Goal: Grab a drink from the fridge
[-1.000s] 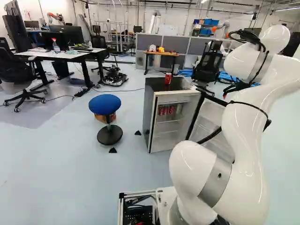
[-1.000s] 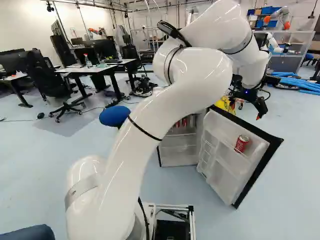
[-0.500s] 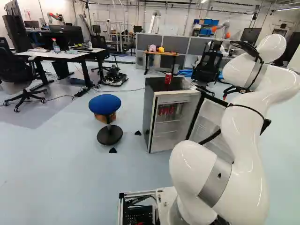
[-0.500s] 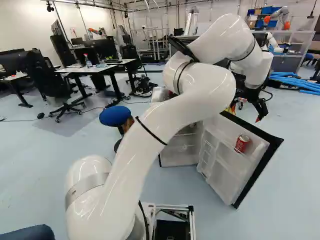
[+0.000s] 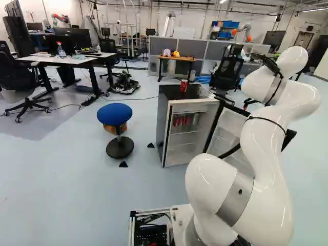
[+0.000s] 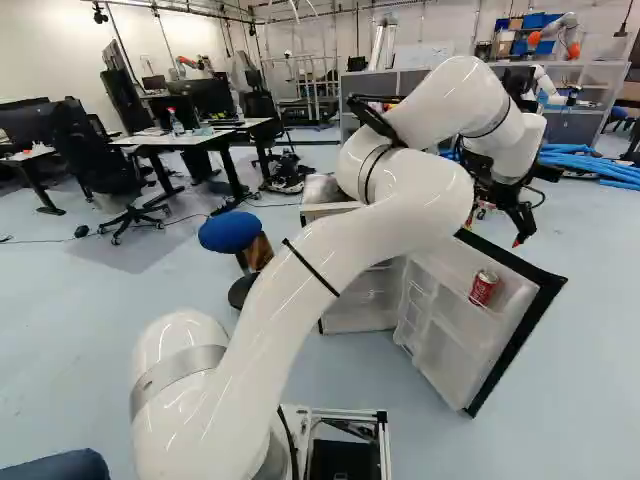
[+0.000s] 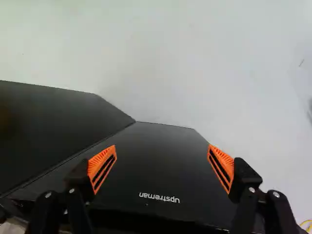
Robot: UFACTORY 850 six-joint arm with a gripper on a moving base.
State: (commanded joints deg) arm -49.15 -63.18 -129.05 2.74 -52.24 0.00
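Right base view, red soda can in open fridge door, right of centre, gripper upper right, fingers apart

bright diffuse light, soft shadows

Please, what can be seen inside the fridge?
Inside the fridge, red cans stand near the top, above shelves; another red can sits in the open door. Whatever is behind the top cans is covered. In the right base view, my arm hides them.
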